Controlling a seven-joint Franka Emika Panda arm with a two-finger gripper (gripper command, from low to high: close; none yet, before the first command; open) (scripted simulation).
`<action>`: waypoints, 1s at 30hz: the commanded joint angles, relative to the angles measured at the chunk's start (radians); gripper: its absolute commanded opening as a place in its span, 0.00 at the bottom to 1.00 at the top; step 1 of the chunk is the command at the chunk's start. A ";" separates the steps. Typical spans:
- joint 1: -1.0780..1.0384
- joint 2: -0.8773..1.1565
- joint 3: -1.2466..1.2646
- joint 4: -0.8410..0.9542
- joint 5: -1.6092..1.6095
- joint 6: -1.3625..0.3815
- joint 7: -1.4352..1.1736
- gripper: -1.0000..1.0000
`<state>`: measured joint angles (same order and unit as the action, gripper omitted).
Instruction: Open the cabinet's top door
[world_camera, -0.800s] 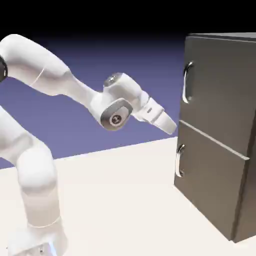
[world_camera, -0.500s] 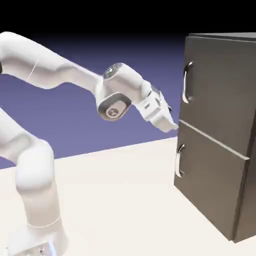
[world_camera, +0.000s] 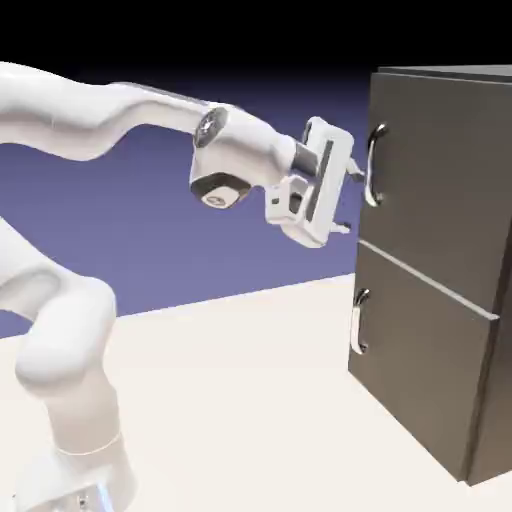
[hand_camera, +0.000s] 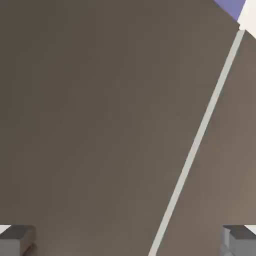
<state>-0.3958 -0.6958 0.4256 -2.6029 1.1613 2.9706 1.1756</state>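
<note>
The cabinet (world_camera: 440, 260) stands at the exterior view's right, dark grey-brown, with both doors shut flat. The top door (world_camera: 430, 170) carries a curved silver handle (world_camera: 372, 165) near its left edge. My gripper (world_camera: 350, 200) hovers just left of that handle and slightly below its middle. It is open, with one finger above the other and nothing between them. The upper fingertip (world_camera: 355, 172) is close to the handle; I cannot tell whether they touch. In the hand view the cabinet (hand_camera: 90, 125) fills the picture, crossed by a pale seam (hand_camera: 195, 145). The handle is hidden there, and the gripper (hand_camera: 128, 242) shows only its two tips.
The lower door (world_camera: 420, 350) has a smaller matching handle (world_camera: 358, 322) directly under my hand. The pale table (world_camera: 250, 400) stretches from the arm's base (world_camera: 70, 470) to the cabinet's foot. A sliver of backdrop and table (hand_camera: 247, 17) shows in the hand view's top right corner.
The hand has risen from the level of the seam between the doors, rolled so its fingers stack vertically, and moved up toward the top door's handle.
</note>
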 joint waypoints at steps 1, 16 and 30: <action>-0.015 -0.005 0.016 0.008 0.044 -0.002 0.016 0.50; -0.244 -0.075 0.255 0.124 0.696 -0.040 0.260 0.50; -0.458 -0.141 0.478 0.233 1.305 -0.075 0.488 0.50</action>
<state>-0.8540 -0.8371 0.9038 -2.3702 2.4662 2.8960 1.6640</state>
